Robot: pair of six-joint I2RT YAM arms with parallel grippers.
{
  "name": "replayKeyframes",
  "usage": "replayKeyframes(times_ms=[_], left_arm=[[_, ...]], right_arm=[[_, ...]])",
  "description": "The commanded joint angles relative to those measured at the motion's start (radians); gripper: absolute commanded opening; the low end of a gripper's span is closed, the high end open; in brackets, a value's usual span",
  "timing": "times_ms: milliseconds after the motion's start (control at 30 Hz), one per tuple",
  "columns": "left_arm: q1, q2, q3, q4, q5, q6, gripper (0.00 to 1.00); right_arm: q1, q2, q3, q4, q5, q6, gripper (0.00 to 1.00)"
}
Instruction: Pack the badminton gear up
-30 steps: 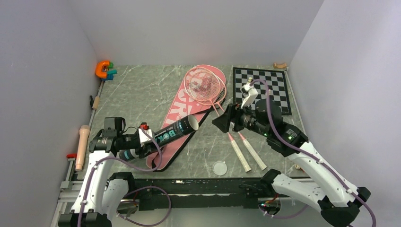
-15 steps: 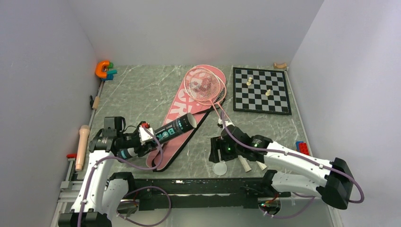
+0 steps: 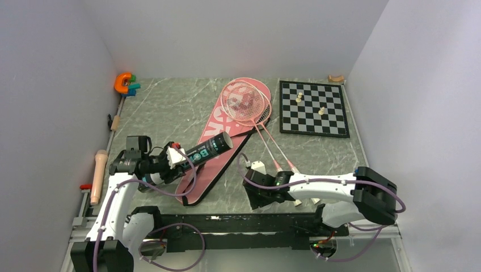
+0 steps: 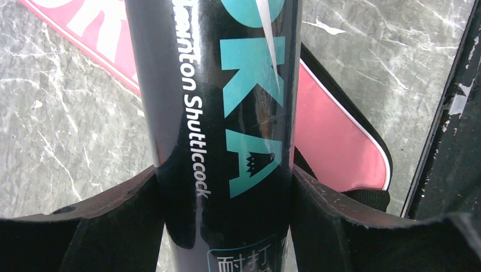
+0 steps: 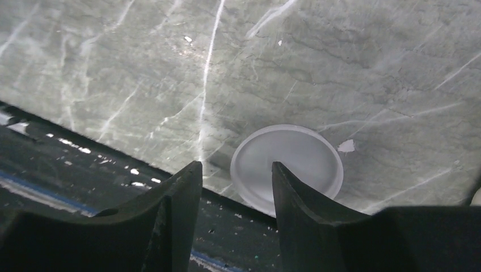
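Marble table point(image 3: 170, 113) carries the pink racket bag point(image 3: 214, 126) diagonally at centre, the chessboard point(image 3: 315, 107) far right, and both rackets point(image 3: 245, 102) with heads on the bag's far end. The left gripper point(image 3: 173, 162) clamps the black tube point(image 3: 209, 150) over the bag. The right gripper point(image 5: 235, 167), jaws partly apart and holding nothing, straddles the round lid point(image 5: 300, 158) at its rim, close to the near-edge rail point(image 5: 85, 170). Open marble lies to the left.

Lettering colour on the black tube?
Teal block letters plus white script on the tube; clearest in left wrist view.

White arms point(image 3: 332, 182), black joints point(image 3: 374, 195), black hands point(image 5: 235, 170), purple cables point(image 3: 193, 178).
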Motion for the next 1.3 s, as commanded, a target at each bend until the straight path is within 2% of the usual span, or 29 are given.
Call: replayKeyframes(times_ms=[0, 133, 333, 533, 733, 900, 1100, 1267], left_arm=[[0.009, -0.006, 0.053, 0.031, 0.031, 0.008, 0.15], [0.011, -0.021, 0.048, 0.031, 0.029, 0.019, 0.15], [0.011, -0.032, 0.039, 0.022, 0.038, 0.017, 0.15], [0.01, -0.031, 0.041, 0.016, 0.049, 0.016, 0.15], [0.011, -0.031, 0.045, -0.006, 0.081, 0.041, 0.15], [0.01, -0.014, 0.079, -0.107, 0.148, 0.143, 0.14], [0.01, -0.003, 0.127, -0.33, 0.252, 0.391, 0.14], [0.011, 0.004, 0.141, -0.431, 0.269, 0.494, 0.13]], right_arm=[[0.026, 0.044, 0.044, 0.025, 0.096, 0.044, 0.49], [0.04, 0.076, 0.045, 0.035, 0.105, 0.054, 0.42], [0.046, 0.098, 0.047, 0.033, 0.118, 0.059, 0.19], [0.046, 0.064, 0.067, -0.012, 0.153, 0.047, 0.0], [0.003, -0.173, 0.219, -0.128, 0.195, -0.077, 0.0], [-0.15, -0.386, 0.325, -0.062, -0.018, -0.248, 0.0], [-0.213, -0.378, 0.437, 0.001, -0.234, -0.354, 0.0], [-0.213, -0.385, 0.442, 0.119, -0.388, -0.365, 0.0]])
